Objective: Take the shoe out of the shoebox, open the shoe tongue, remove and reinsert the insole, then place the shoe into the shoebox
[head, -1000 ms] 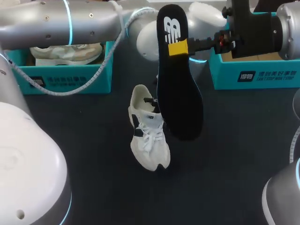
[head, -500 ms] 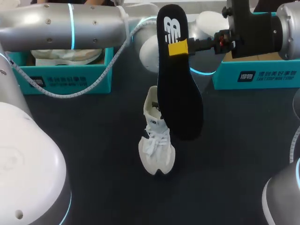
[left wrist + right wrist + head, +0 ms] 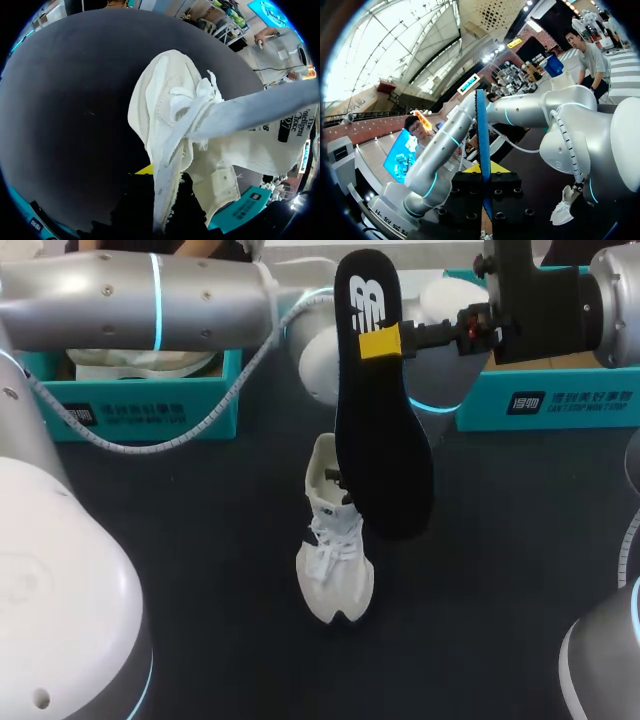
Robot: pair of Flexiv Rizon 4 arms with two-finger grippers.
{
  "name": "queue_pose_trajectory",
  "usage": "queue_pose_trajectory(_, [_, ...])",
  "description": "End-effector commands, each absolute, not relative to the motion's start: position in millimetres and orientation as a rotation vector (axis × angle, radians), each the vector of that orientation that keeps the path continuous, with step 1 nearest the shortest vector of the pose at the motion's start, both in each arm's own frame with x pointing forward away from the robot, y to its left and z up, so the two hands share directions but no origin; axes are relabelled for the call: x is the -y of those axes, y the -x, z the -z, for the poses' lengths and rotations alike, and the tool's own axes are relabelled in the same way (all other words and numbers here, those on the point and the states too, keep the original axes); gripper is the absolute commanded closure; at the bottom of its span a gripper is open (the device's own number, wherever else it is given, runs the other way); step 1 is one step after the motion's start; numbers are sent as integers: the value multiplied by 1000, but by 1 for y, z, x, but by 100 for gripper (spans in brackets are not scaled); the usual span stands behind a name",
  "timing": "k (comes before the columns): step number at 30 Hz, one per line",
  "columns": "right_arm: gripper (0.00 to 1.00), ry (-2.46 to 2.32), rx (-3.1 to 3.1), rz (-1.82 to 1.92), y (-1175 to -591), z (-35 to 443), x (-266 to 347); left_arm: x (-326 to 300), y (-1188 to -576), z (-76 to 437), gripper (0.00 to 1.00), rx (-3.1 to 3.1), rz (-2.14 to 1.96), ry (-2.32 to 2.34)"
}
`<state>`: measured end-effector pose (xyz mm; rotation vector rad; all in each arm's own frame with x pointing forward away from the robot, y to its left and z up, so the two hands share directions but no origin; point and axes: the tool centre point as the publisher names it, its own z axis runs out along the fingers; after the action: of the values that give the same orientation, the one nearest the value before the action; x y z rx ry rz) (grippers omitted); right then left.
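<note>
A dark worktop [image 3: 200,570] carries two teal boxes at its far edge: the left box [image 3: 140,410], in which a second shoe [image 3: 150,360] lies, and the right box [image 3: 560,400]. The shoe [image 3: 335,560] is stood between them out on the worktop, toe toward the robot, opening upward. It is being shifted and turned on the worktop by the left hand [image 3: 157,185], which is closed on the fabric at the collar. The insole [image 3: 380,460] is pinched near its heel end by the closed right hand [image 3: 380,343] and hung toe-down over the shoe, lined up with its length; how far above cannot be told. Reinsertion is judged to be the step in hand, and boxing is not yet done.
</note>
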<state>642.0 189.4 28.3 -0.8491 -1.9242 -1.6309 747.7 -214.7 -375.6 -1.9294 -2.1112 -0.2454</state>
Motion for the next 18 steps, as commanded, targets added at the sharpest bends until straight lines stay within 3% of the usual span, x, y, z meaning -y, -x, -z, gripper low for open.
queue_pose_trajectory(1, [100,848,1924,1630,-644,-28,-194,220,-750,387,100,2100,233,1902])
queue_pose_trajectory(7, [100,848,1924,1630,-644,-28,-194,221,-750,399,100,2079,210,1855])
queue_pose_trajectory(8, [100,848,1924,1630,-644,-28,-194,221,-750,399,64,2073,205,1862])
queue_pose_trajectory(9, [100,848,1924,1630,-644,-28,-194,220,-749,399,21,2065,203,1867])
queue_pose_trajectory(10, [100,848,1924,1630,-644,-28,-194,220,-749,398,0,2055,197,1881])
queue_pose_trajectory(18, [100,848,1924,1630,-644,-28,-194,214,-752,367,0,2089,91,1964])
